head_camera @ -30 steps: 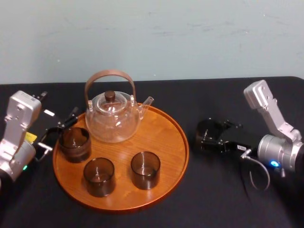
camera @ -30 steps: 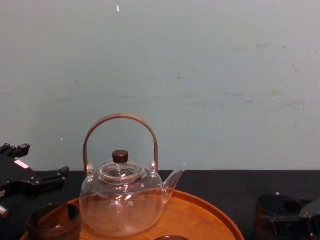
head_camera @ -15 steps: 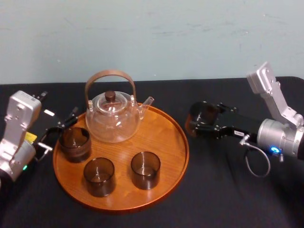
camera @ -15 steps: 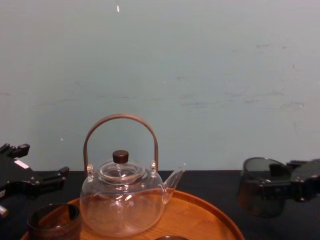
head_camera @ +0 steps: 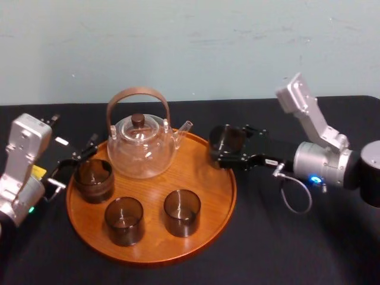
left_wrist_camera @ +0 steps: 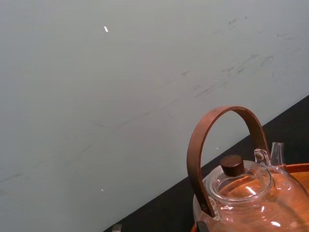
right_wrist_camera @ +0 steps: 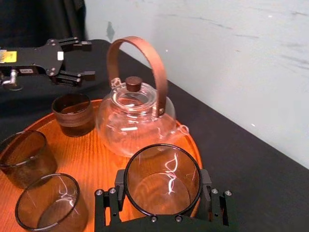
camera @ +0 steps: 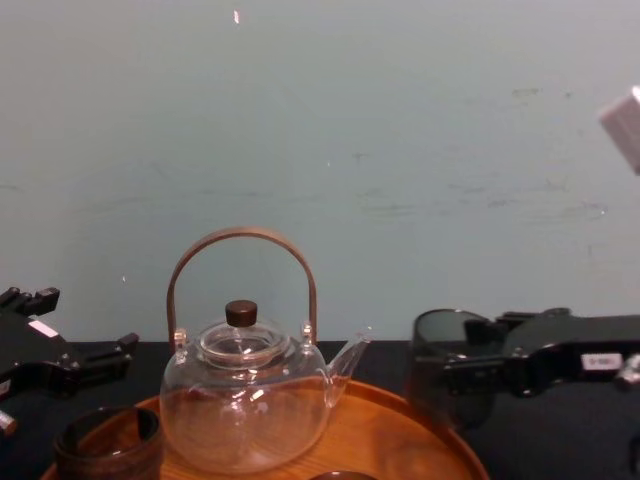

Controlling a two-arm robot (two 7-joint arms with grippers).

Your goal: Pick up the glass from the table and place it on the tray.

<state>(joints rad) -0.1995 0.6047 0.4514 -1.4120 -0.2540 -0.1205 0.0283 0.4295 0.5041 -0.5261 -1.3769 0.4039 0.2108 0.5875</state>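
Head view: right of centre we log the right tool (head_camera: 230, 149), clamped on a smoky glass (head_camera: 224, 140) over the upper-right rim of the round wooden tray (head_camera: 205, 199). At the left edge is the left tool (head_camera: 74, 133), fingers apart and empty, near a cup (head_camera: 94, 180).
Left wrist view: we see the glass teapot (left_wrist_camera: 246, 193).
Right wrist view: the glass is gripped on both sides, with the teapot beyond it.
Chest view: the glass is at lower right, right of the teapot's spout.
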